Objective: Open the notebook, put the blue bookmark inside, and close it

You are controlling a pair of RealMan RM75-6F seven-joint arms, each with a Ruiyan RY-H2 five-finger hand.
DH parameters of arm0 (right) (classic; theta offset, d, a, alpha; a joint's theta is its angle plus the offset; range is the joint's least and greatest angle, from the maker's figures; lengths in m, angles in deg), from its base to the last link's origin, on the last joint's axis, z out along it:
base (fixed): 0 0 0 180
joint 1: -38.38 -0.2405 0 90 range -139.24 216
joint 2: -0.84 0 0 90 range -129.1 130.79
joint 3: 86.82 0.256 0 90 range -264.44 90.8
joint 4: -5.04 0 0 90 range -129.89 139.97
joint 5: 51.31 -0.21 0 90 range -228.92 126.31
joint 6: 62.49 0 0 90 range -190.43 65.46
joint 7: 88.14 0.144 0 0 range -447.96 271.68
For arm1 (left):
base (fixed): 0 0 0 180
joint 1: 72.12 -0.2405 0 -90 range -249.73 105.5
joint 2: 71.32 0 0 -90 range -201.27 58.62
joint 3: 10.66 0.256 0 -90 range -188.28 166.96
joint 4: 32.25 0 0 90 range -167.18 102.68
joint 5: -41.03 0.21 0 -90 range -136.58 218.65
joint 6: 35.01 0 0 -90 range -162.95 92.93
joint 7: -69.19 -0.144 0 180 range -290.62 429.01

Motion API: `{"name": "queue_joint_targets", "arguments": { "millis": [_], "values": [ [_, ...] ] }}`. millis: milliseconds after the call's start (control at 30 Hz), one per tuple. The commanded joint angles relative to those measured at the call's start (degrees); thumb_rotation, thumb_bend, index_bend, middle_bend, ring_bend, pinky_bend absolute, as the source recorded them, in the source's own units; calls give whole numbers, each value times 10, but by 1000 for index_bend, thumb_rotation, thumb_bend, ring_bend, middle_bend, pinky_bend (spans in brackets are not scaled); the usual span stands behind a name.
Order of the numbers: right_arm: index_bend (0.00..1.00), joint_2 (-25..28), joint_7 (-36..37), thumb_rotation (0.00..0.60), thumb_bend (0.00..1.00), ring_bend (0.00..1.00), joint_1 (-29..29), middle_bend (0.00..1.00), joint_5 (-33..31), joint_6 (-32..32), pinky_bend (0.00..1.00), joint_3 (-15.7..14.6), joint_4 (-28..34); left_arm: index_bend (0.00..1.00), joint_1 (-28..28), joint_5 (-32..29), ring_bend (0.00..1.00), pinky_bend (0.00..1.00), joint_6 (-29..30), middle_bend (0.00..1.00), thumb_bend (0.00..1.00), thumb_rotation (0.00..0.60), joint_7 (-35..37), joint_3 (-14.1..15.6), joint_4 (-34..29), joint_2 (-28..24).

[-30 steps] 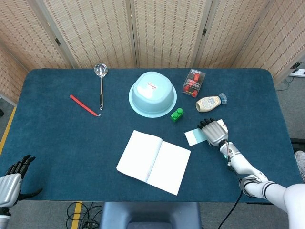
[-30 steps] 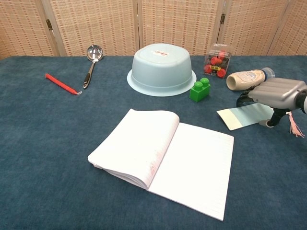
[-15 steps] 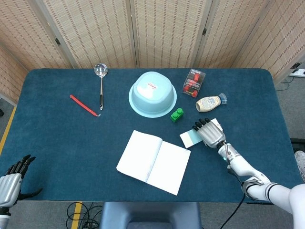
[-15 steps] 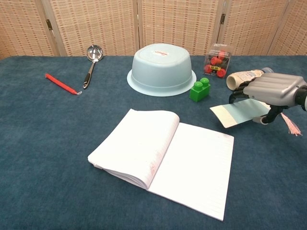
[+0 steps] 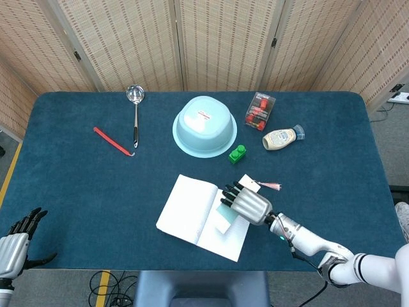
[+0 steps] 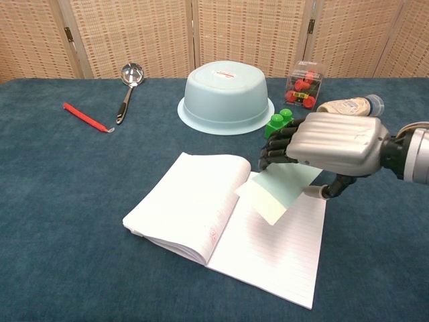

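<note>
I am holding the bookmark (image 6: 278,191) in my right hand (image 6: 328,144), pinched around its middle, and it is hanging tilted just over the right page of the notebook (image 6: 224,225), which is lying open near the tabletop's front edge. The card looks thin, light and bendy, so a middle grip seems best, letting it slide flat toward the spine. My left hand (image 5: 14,246) is resting open off the front-left corner.

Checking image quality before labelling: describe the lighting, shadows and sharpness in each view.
Head view: even, soft light, no glare, everything sharp. Chest view: equally even; the right hand looms large and close, the bookmark casts only a faint shadow on the notebook.
</note>
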Motion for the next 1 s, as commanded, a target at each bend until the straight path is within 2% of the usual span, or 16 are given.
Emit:
{"name": "queue_joint_targets", "arguments": {
  "millis": [33, 400, 1000],
  "values": [
    [343, -12, -28, 600, 303, 136, -11, 204, 10, -16, 231, -3, 15, 124, -1, 0, 132, 177, 1, 76, 159, 600, 3, 1, 2, 0],
    [343, -54, -56, 600, 303, 136, -36, 204, 33, -49, 213, -10, -17, 124, -5, -1, 132, 177, 2, 76, 159, 600, 12, 3, 10, 1],
    [343, -65, -39, 600, 299, 136, -50, 204, 73, -40, 173, -27, -44, 124, -6, -2, 132, 177, -2, 76, 159, 600, 16, 3, 12, 0]
  ]
}}
